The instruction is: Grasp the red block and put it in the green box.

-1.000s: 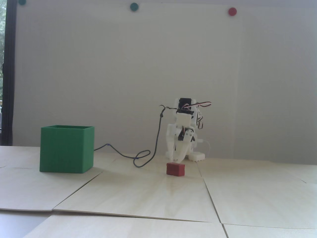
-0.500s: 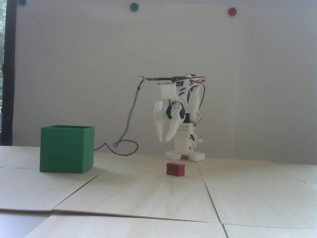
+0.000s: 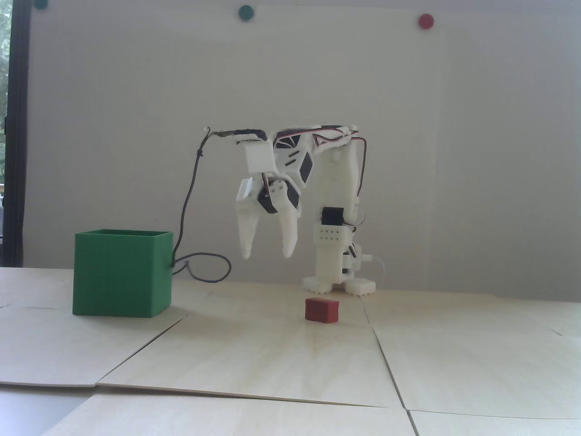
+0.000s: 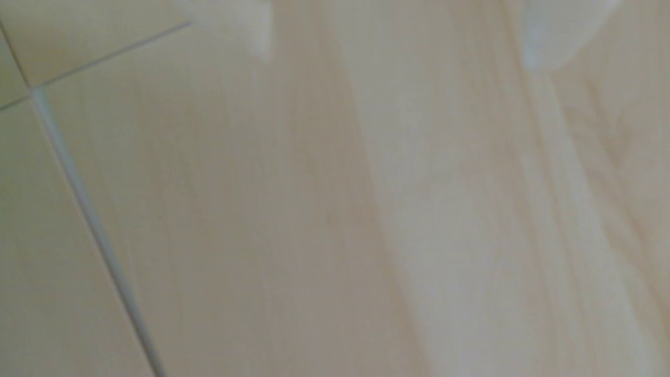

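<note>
A small dark-red block (image 3: 322,310) lies on the pale wooden table, in front of the arm's white base in the fixed view. The large green box (image 3: 122,272) stands at the left, open at the top. My white gripper (image 3: 267,258) hangs open in the air between them, fingers pointing down, above and left of the block, with nothing between its fingers. In the wrist view my gripper (image 4: 397,59) shows only as two blurred white fingertips (image 4: 259,32) at the top edge, wide apart over bare wood. Neither block nor box appears in that view.
A dark cable (image 3: 195,213) droops from the wrist down behind the box's right side. The arm's base (image 3: 339,284) stands behind the block. Seams (image 4: 90,217) run between the wooden panels. Round magnets (image 3: 426,20) stick to the white wall behind.
The arm has risen from its folded pose behind the block and swung left toward the box. The gripper's fingers have spread apart. The block has not moved.
</note>
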Controlling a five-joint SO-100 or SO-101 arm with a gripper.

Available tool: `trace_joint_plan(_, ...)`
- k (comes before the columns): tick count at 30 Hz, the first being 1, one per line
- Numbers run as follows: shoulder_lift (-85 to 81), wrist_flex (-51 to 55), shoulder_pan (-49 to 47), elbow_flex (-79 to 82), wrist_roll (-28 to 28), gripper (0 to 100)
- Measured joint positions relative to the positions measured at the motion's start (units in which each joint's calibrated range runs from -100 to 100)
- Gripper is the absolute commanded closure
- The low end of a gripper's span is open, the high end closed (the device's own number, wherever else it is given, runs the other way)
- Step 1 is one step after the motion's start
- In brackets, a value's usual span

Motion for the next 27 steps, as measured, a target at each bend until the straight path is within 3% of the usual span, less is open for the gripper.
trace_joint_plan(8,0.0,0.0,-6.3,-0.1,-0.4,74)
trace_joint_plan(27,1.1,8.5,-7.3,-0.1,-2.7,74)
